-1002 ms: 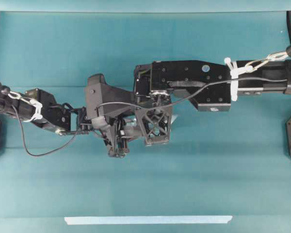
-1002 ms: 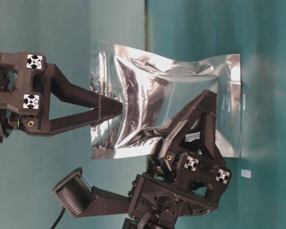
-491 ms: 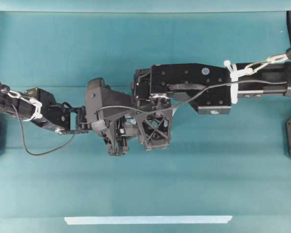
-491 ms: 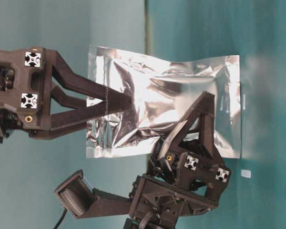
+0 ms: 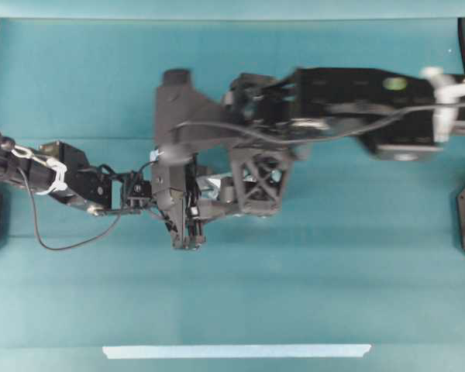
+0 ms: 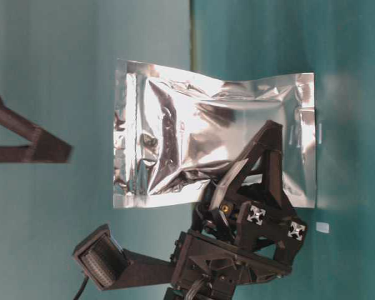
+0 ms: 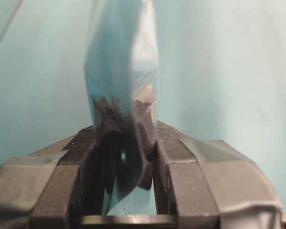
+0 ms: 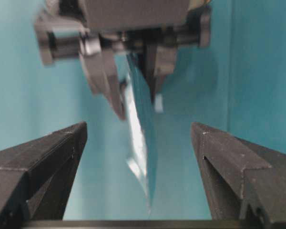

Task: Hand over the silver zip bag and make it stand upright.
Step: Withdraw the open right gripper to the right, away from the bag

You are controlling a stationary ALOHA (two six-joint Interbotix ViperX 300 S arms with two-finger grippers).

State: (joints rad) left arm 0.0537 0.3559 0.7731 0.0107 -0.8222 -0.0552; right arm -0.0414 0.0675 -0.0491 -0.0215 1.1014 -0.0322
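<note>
Table-level view: silver zip bag (image 6: pixel 212 147) standing on the table, long side lying sideways in that picture, clamped along 1 edge by the left gripper (image 6: pixel 247 187). Left wrist view confirms it: both padded fingers (image 7: pixel 181 162) pressed on the foil with the pouch rising between them. Right gripper (image 8: pixel 138 138) spread wide, clear of the bag, nothing between its fingers; only 1 dark fingertip pair visible at the left margin of the table-level view, well apart from the pouch.

Handover apparently complete, judging by that single grip. Step in hand: drawing the right gripper away while the left steadies the pouch standing on the teal table (image 5: pixel 232 310).

Advice for doing it well:
- Keep the left grip firm on the sealed edge; avoid squeezing the puffy middle.
- Keep the pouch so its bottom seam faces the table squarely, not tilted.
- Make sure the seam touches along its whole length.
- Release only once the pouch seems balanced; foil this light likely tips easily.
- Keep the right arm well aside.
</note>
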